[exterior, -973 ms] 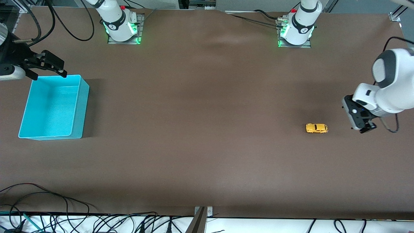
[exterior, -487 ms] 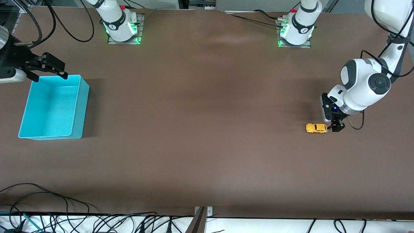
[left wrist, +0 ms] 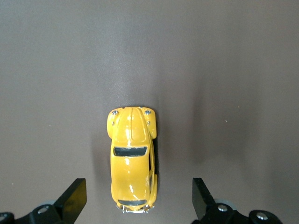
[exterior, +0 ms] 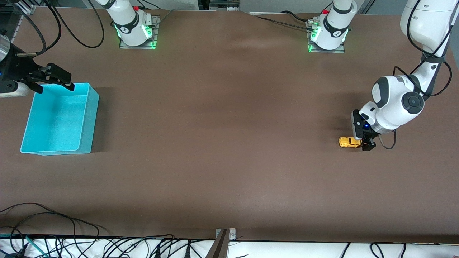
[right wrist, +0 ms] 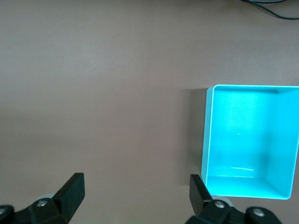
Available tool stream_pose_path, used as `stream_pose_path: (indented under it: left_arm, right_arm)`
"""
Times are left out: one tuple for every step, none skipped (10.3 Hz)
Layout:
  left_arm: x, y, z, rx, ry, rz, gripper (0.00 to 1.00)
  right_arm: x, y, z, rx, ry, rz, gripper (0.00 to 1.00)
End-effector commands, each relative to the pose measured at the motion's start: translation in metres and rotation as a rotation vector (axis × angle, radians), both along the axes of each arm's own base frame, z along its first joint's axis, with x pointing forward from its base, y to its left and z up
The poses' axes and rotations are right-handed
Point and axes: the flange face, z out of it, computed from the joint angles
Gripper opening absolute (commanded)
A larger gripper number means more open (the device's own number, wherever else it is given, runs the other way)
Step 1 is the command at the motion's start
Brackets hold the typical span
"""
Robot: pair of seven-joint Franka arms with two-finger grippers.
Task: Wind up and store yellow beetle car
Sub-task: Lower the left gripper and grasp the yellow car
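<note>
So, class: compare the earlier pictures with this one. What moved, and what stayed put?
The left gripper came in over the toy car from the left arm's end, fingers open astride it, not yet gripping. The car, the bin and the right gripper by the bin's rim stayed put.

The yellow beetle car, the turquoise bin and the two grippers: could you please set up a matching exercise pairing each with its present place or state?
Things:
1. yellow beetle car
2. turquoise bin
3. left gripper
4. right gripper

States:
A. open, over one end of the car
B. empty, toward the right arm's end of the table
C. open, above the bin's rim
D. standing on the table between open fingers

Pairs: 1-D, 2-B, 3-A, 4-C
</note>
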Motion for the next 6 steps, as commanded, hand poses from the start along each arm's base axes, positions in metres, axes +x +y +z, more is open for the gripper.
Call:
stream_pose_path:
  left_arm:
    - [0.011,0.002,-0.009,-0.021,-0.005,-0.010,1.00]
    - [0.011,0.002,-0.010,-0.021,-0.003,-0.010,1.00]
    - [0.010,0.002,-0.016,-0.023,0.008,-0.010,1.00]
    - [0.009,0.002,-0.019,-0.024,0.012,-0.011,0.95]
    - [0.009,-0.002,-0.019,-0.025,0.014,-0.019,0.89]
    - [0.010,-0.003,-0.025,-0.025,0.020,-0.020,0.72]
  right_arm:
    - [0.004,-0.004,-0.003,-0.030,0.009,0.004,1.00]
    - [0.004,-0.005,-0.003,-0.040,0.009,0.007,1.00]
    - [0.005,-0.005,-0.004,-0.040,0.010,0.007,1.00]
    - [0.006,-0.005,-0.006,-0.040,0.015,0.008,1.00]
    - [0.007,-0.005,-0.007,-0.040,0.016,0.009,1.00]
    - [0.007,-0.005,-0.008,-0.041,0.018,0.009,1.00]
